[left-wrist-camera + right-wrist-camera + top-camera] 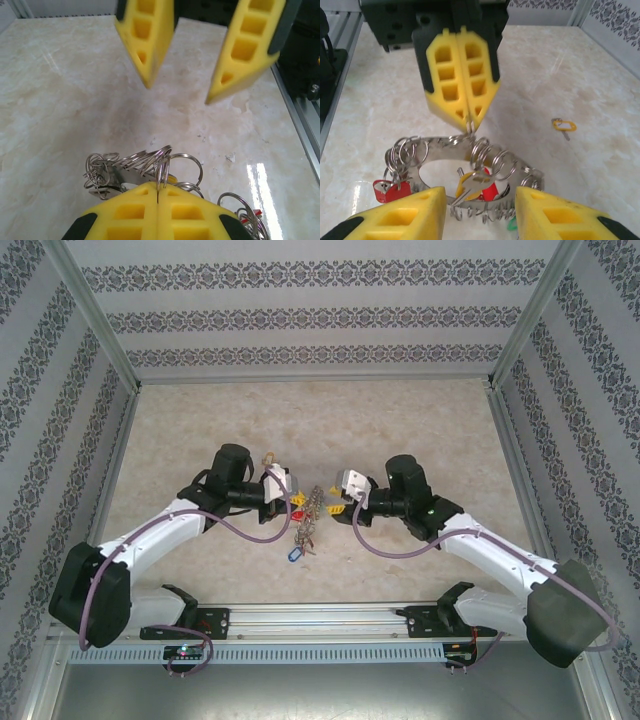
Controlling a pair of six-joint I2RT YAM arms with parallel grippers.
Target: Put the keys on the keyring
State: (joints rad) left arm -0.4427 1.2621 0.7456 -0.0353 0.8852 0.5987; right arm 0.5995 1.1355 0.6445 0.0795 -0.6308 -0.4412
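Keyring (310,515) lies near the middle of the table (420,430) in the top external view, directly between the two arms' tips. The left gripper (297,502) meets it from the left and the right gripper (335,508) stands just beside it on the right. A blue tag (293,555) trails at the bunch's near end, and a yellowish tagged key (267,455) lies apart, farther back.

From the left wrist, the left gripper (158,189) has its yellow fingers pressed together, pinching a small wire loop (162,162) that rises from a cluster of split rings. Across the table, the right gripper (177,94) hangs with its fingers spread and nothing between them.

From the right wrist, the right gripper (480,195) stands parted, the keyring in front of its two fingers (whether they touch it, I cannot tell). The flat grey band carries many rings, a red tag (390,190) on its left and the keys (477,182) across its open centre. The left gripper (470,122) clamps the small wire loop (470,127) at the band's far rim.
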